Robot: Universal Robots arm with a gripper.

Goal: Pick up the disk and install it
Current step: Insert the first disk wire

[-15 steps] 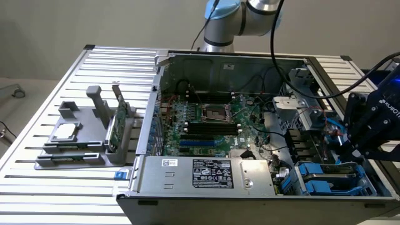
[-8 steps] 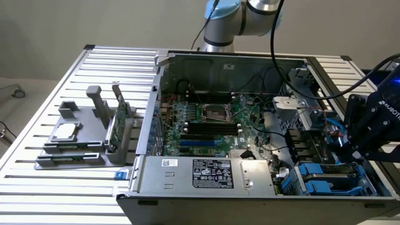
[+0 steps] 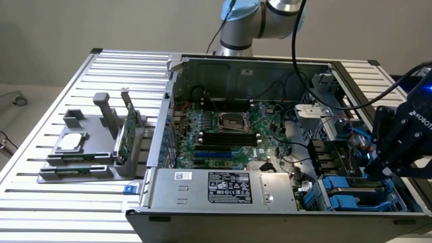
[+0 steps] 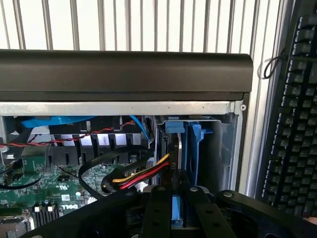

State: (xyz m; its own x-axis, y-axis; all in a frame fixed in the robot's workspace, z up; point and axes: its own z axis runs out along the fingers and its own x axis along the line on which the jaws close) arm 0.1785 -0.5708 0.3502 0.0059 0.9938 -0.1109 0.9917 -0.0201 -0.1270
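Exterior view: we see the gripper [image 3: 381,167] at four o'clock, low over the drive bay [image 3: 347,195] of the computer case [image 3: 236,71]. Wrist view: we see its fingers [image 4: 157,210] pinching the disk [image 4: 177,210] edge-on, its blue carrier standing in the bay slot

The tabletop [image 3: 60,197] is silver, ribbed with parallel slats. The computer case [image 3: 270,223] is dark grey. Its motherboard [image 3: 223,126] is green, and its power supply [image 3: 202,195] is silver with a black-and-white label. The disk [image 4: 178,210] shows its bright blue frame. The claw [image 4: 178,191] is black. The cables [image 4: 143,174] are red, yellow and black, and the keyboard [image 4: 292,124] is black.
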